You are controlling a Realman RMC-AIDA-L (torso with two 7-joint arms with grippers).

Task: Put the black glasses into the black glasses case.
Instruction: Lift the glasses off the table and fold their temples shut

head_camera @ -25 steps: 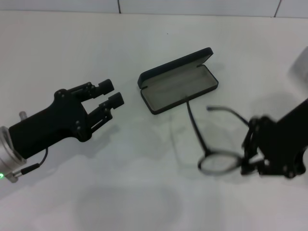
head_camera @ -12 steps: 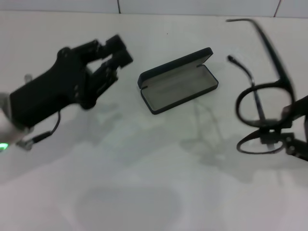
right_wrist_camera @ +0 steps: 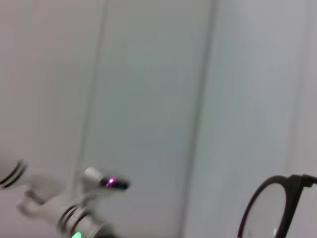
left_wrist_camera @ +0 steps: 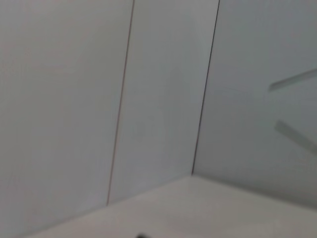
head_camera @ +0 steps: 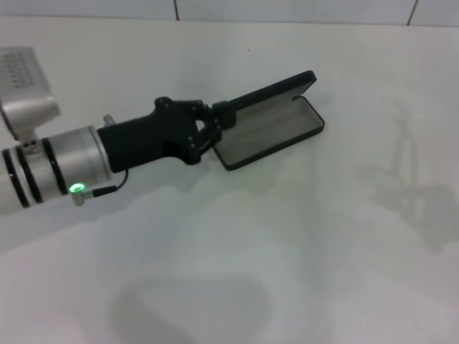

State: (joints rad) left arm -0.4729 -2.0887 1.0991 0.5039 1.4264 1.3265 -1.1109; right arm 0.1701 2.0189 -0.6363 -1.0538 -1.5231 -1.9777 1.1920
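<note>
Left gripper (head_camera: 215, 123): now reaching the near end of the open black glasses case (head_camera: 276, 129), fingers narrowed at its lid corner, still moving above it.

Black glasses (right_wrist_camera: 277, 206): lifted out of head view, showing only beside the right wrist camera; right claw unseen, grip unknowable.

One case (head_camera: 276, 122) lies on the bench (head_camera: 287, 251), open, its lid raised; no second case shows in any view. One pair of glasses (right_wrist_camera: 277, 206) is visible, only in the right wrist view, with one round black-rimmed lens in sight and the rest cut off by the frame edge. One arm (head_camera: 50, 168) shows in the head view, the left, carrying one gripper (head_camera: 219, 122) at the case's near end. The right wrist view shows that same single arm farther off. One green light (head_camera: 74, 188) glows on the arm's wrist ring.
</note>
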